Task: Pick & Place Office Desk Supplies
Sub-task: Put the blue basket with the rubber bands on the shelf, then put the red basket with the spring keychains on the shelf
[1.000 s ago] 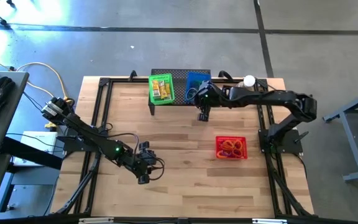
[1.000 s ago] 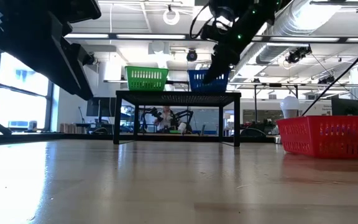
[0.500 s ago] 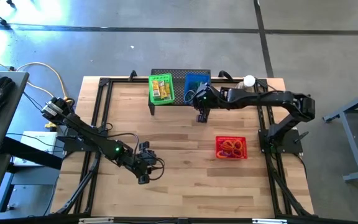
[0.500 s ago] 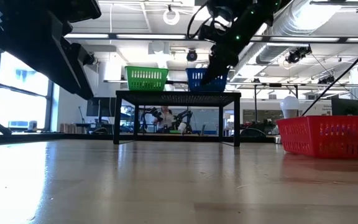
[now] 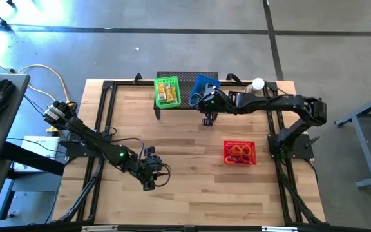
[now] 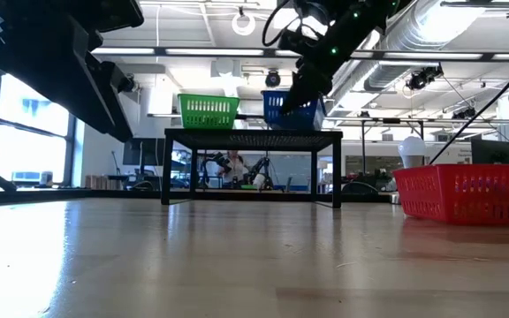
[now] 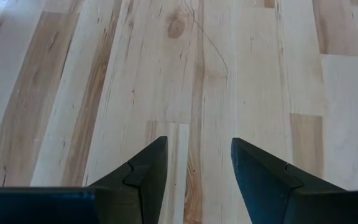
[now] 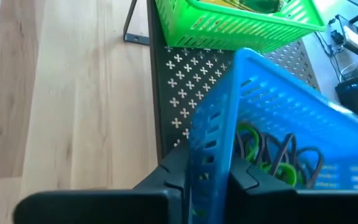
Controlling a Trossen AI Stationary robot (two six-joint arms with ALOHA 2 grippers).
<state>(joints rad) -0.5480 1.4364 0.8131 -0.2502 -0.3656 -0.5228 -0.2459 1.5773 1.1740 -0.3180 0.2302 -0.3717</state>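
Step in hand: the right gripper (image 8: 207, 177) pinches the near wall of the blue basket (image 8: 272, 118) on the black perforated stand (image 8: 179, 93) at the far side of the table (image 5: 185, 187) — by my reading it is lifting or shifting the basket, which looks tilted in the high view
Grip: the two dark fingers (image 8: 166, 177) sit either side of the thin blue wall, pressed onto it; whether the pinch is firm or easing I cannot tell
Supplies: green and dark loops (image 8: 272, 158) lie inside the blue basket; more loops fill the red basket (image 5: 239, 153) on the table's right half; yellow packets (image 5: 167, 93) sit in the green basket (image 5: 167, 91), just left of the blue one on the stand
Doing it well: I would keep the basket level so the loops do not slide out over the low rim, raise it clear of the stand's edge before any sideways travel, and keep it off the green basket beside it — the two nearly touch
Right arm pose: stretched from its base at the right edge across to the stand, wrist over the stand's near edge, gripper pointing down
Left arm pose: folded low over the near-left table, left gripper (image 7: 194, 168) spread and empty above bare wood, waiting
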